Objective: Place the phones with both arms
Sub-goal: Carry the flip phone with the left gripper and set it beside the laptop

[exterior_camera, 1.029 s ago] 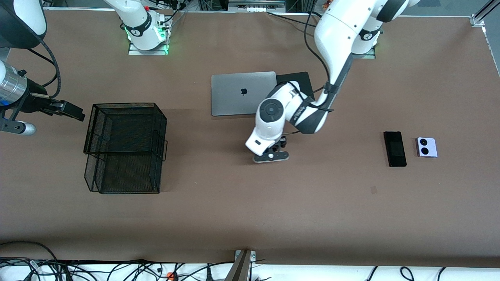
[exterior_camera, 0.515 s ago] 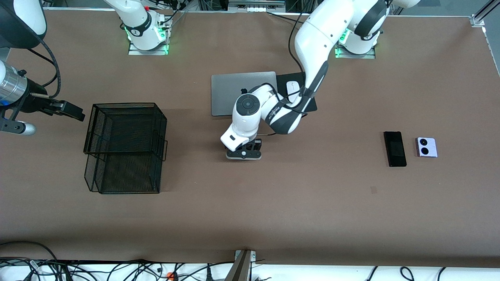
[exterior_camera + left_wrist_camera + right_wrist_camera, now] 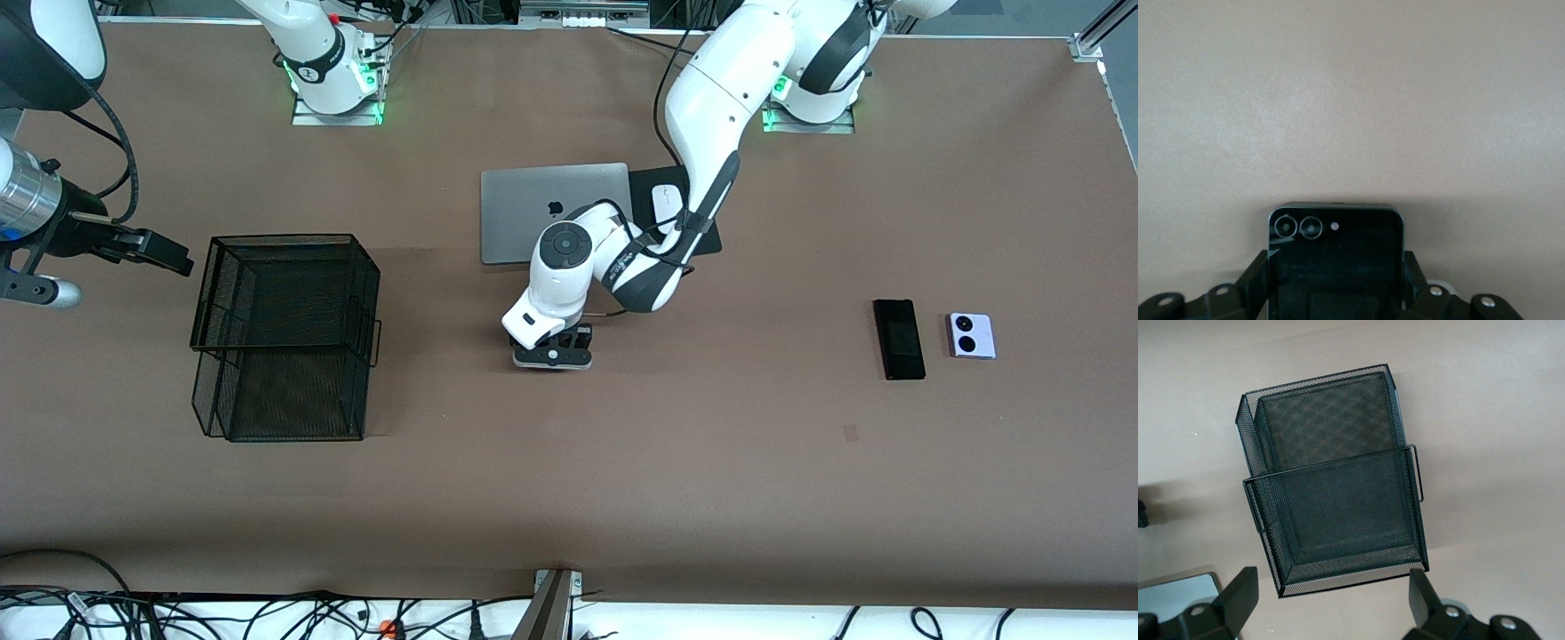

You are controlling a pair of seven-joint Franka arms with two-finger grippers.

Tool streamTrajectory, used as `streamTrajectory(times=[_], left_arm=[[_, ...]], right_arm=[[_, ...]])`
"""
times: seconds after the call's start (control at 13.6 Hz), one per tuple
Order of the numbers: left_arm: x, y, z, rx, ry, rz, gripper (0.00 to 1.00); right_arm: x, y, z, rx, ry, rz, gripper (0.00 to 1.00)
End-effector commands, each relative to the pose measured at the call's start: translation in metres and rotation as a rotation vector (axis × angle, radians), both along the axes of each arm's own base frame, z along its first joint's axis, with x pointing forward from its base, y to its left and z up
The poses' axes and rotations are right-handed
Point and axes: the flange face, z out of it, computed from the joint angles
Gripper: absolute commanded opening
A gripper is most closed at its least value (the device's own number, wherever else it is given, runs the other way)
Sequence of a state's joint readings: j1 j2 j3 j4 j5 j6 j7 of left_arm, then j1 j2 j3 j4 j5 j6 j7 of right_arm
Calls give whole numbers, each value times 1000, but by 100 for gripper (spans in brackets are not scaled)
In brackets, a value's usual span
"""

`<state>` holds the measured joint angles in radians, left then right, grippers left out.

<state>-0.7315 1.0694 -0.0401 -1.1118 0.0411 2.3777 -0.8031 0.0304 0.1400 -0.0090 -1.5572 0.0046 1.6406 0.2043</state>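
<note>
While the left gripper (image 3: 552,354) was clamped on the folded black phone (image 3: 1335,263) over bare table near the laptop (image 3: 533,213), right gripper (image 3: 1331,593) spread wide above the mesh basket (image 3: 284,338), nothing inside, slab phone (image 3: 898,339) beside lilac phone (image 3: 971,335) toward the left arm's end.

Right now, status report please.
Left end effector shut on small squarish black folded phone over bare table. Right end effector open above black mesh tray. Path clear.

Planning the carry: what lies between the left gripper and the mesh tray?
Bare tabletop only, per the front view, between left gripper, holding the folded black phone, and mesh tray.
</note>
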Motion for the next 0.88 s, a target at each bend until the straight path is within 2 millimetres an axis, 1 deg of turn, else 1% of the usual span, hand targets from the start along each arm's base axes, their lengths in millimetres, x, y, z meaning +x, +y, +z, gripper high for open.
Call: streamTrajectory(times=[0.0, 0.15, 0.22, 0.29, 0.37, 0.51, 0.59, 0.66, 0.74, 0.81], left_arm=[[7, -4, 5, -26, -14, 61, 100], [12, 2, 12, -18, -10, 62, 100], [17, 11, 18, 4, 15, 73, 100], [24, 22, 28, 28, 39, 85, 100], [30, 31, 44, 52, 55, 80, 100], [54, 73, 63, 98, 104, 76, 100], [58, 91, 70, 135, 140, 24, 100], [58, 107, 77, 169, 179, -16, 100], [65, 131, 85, 191, 206, -22, 100], [66, 150, 88, 215, 243, -35, 100]], right_arm=[[-1, 0, 3, 5, 2, 4, 100], [-1, 0, 2, 5, 5, 4, 100], [-1, -1, 3, 4, 2, 5, 100], [-1, -1, 4, 4, 5, 5, 100], [-1, -1, 3, 4, 8, 8, 100], [-2, 2, 3, 6, 12, 14, 100], [-4, 4, -3, 5, 32, 15, 100], [-5, 13, -10, 4, 69, 26, 100], [-7, 32, -10, 0, 83, 54, 100], [-9, 55, -13, -3, 89, 72, 100]])
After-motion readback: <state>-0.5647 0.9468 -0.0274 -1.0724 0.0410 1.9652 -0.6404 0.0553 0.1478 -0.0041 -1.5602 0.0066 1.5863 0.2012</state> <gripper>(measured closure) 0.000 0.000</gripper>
